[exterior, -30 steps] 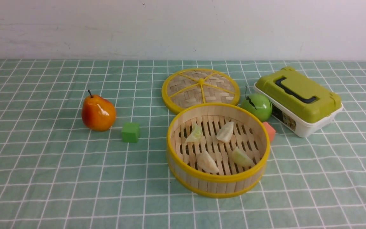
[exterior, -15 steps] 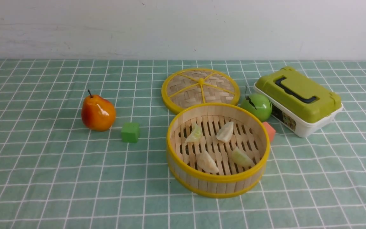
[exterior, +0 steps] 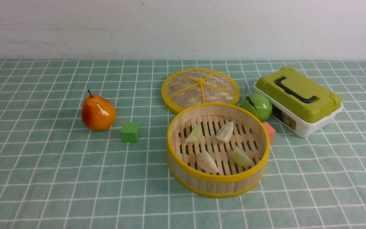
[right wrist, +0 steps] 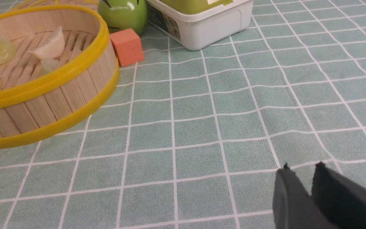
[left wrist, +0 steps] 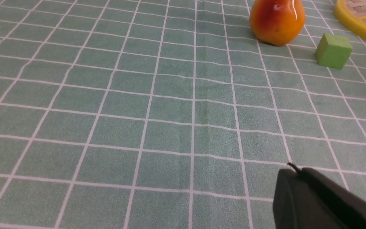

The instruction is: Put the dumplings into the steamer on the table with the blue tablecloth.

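Four dumplings (exterior: 219,146) are lying on the slatted floor of the steamer (exterior: 216,183), two toward its far side and two toward its near side, none touching another. The steamer is sitting on the blue tablecloth (exterior: 59,178) covering the table (exterior: 329,178). Its woven lid (exterior: 201,87) is lying flat just behind it, and an orange cube (exterior: 269,130) is touching its right wall, with a green apple (exterior: 256,106) and a green-lidded box (exterior: 298,100) behind that. A green cube (exterior: 130,132) and a pear (exterior: 98,112) are sitting to the left, well apart from the steamer. The left gripper (left wrist: 292,173) is hovering over bare cloth, pressed together. The right gripper (right wrist: 302,170) is showing a narrow gap between its fingertips, holding nothing
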